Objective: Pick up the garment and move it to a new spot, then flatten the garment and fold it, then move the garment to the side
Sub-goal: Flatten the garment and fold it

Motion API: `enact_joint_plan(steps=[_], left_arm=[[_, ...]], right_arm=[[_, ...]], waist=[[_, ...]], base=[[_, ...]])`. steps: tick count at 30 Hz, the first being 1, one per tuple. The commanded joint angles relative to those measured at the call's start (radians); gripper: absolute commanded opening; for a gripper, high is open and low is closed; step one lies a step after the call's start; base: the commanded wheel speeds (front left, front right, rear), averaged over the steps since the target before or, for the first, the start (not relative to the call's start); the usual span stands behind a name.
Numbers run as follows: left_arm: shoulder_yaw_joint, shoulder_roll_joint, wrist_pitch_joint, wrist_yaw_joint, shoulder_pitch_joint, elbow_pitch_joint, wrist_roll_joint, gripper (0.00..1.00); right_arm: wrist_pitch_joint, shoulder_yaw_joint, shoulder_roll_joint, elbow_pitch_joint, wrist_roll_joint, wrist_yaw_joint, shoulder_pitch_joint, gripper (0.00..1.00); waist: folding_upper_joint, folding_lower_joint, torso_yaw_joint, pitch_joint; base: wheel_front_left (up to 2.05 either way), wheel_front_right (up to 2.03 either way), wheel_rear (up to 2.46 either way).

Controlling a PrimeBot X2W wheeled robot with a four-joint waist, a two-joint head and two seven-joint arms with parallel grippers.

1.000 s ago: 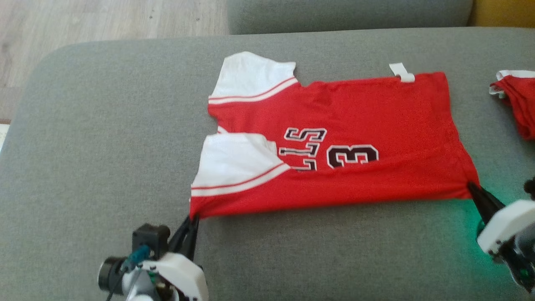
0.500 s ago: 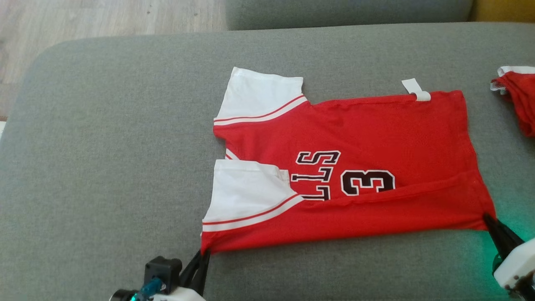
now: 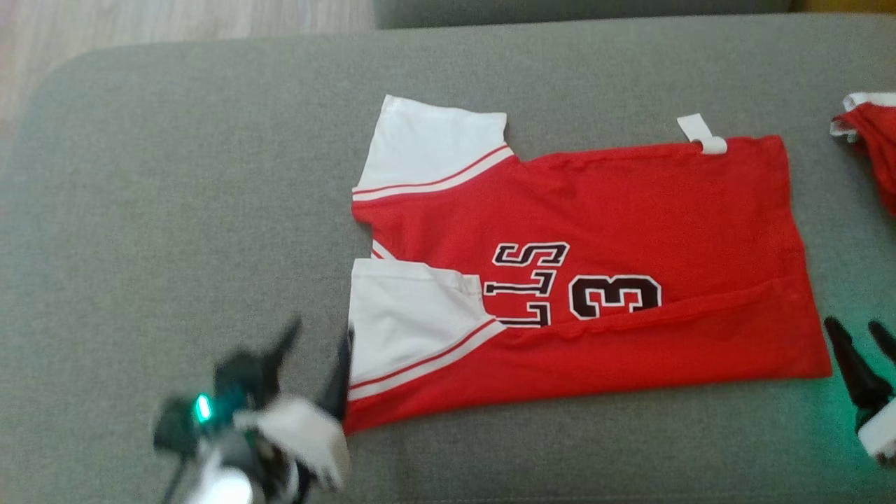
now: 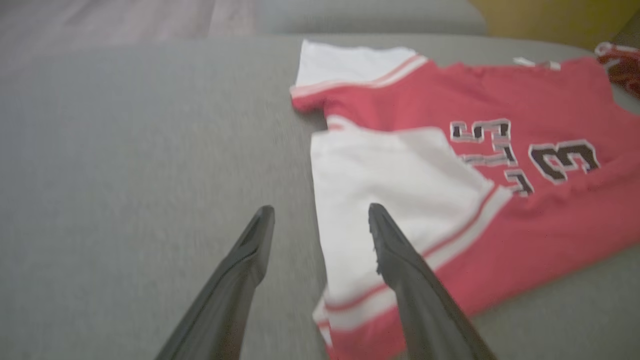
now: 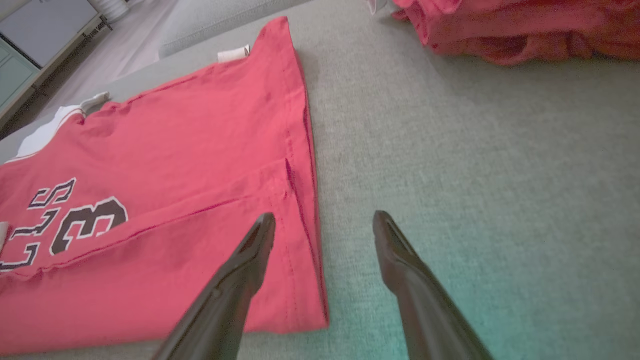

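**Both grippers open, shirt flat on cushion**

The shirt (image 3: 581,280) lies spread on the grey cushion (image 3: 175,210), filling the centre and right of the head view. Its white sleeves point to the frame's left and its hem to the right. The lower sleeve is turned in over the chest, and a long strip along the lower edge is folded up, covering the bottom of the black letters and the "3". A white tag (image 3: 700,134) sticks out from the upper edge.

The left gripper (image 3: 320,332), blurred at the lower left, has its jaws spread wide and grips nothing. In the left wrist view one finger (image 4: 395,250) stands over the white sleeve and the other over bare cushion.

The right gripper (image 3: 852,325), at the right edge just beside the shirt's lower hem corner, is also wide open and empty. In its wrist view one finger stands over the red hem corner and the other over cushion.

A second red garment (image 3: 871,140) lies bunched at the upper right edge, apart from the shirt. A strip of floor (image 3: 140,21) shows at the upper left.
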Motion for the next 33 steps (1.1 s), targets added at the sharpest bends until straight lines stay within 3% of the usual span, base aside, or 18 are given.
enact_joint_plan(steps=[1,7,10,14,22,33], left_arm=[[0.05,0.027,0.009,-0.007,-0.111,-0.053,0.013,1.0],[0.061,0.076,0.158,-0.101,-0.486,-0.012,0.049,1.0],[0.057,0.07,0.247,-0.17,-0.686,0.089,0.031,1.0],[0.051,0.056,0.282,-0.273,-0.895,0.269,-0.013,1.0],[0.082,0.075,0.305,-0.31,-1.116,0.682,-0.052,1.0],[0.067,0.112,0.28,-0.318,-1.174,0.909,-0.044,1.0]], right_arm=[[-0.017,-0.018,-0.048,-0.034,-0.015,-0.001,0.012,1.0],[0.016,-0.087,-0.026,-0.117,-0.084,-0.001,-0.017,1.0],[0.038,-0.116,-0.013,-0.161,-0.115,-0.001,-0.04,1.0],[0.067,-0.142,0.012,-0.22,-0.148,-0.001,-0.072,1.0],[0.106,-0.17,0.063,-0.306,-0.175,-0.001,-0.11,1.0],[0.112,-0.193,0.086,-0.31,-0.181,-0.001,-0.1,1.0]], waist=[[0.0,0.0,-0.008,0.022],[0.0,0.0,-0.045,0.111],[0.0,0.0,-0.071,0.161],[0.0,0.0,-0.12,0.224],[0.0,0.0,-0.221,0.321],[0.0,0.0,-0.257,0.338]], base=[[0.0,0.0,0.0],[0.0,0.0,0.0],[0.0,0.0,0.0],[0.0,0.0,0.0],[0.0,0.0,0.0],[0.0,0.0,0.0]])
